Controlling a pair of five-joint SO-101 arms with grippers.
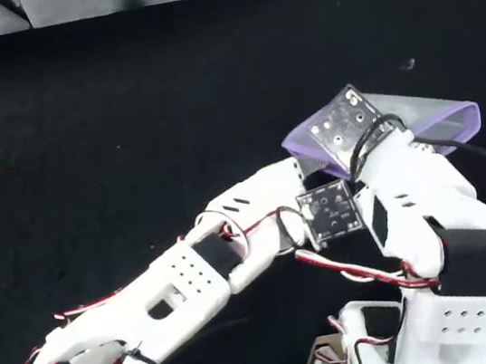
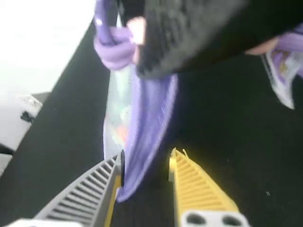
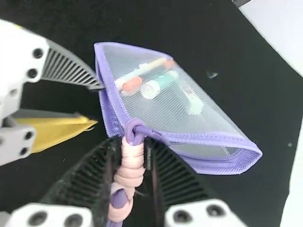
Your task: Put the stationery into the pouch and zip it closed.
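Observation:
A see-through pouch (image 3: 199, 118) with purple trim is held up over the black table at the right (image 1: 430, 117). Inside it are stationery items (image 3: 161, 80): pens and a white tube. My right gripper (image 3: 131, 142), black-fingered, is shut on the pink and purple zipper pull cord (image 3: 132, 156) at the pouch's near edge. My left gripper (image 2: 147, 155), one finger grey and one yellow, stands open at the pouch's end, with the purple edge (image 2: 142, 123) between its fingers and against the grey one. The right wrist view shows the grey fingertip (image 3: 94, 85) touching the pouch's corner.
The black table (image 1: 124, 117) spreads wide to the left and back. The left arm (image 1: 185, 282) crosses from the near left toward the right arm (image 1: 420, 201), and the two wrists are close together. A white floor (image 3: 284, 28) lies beyond the table edge.

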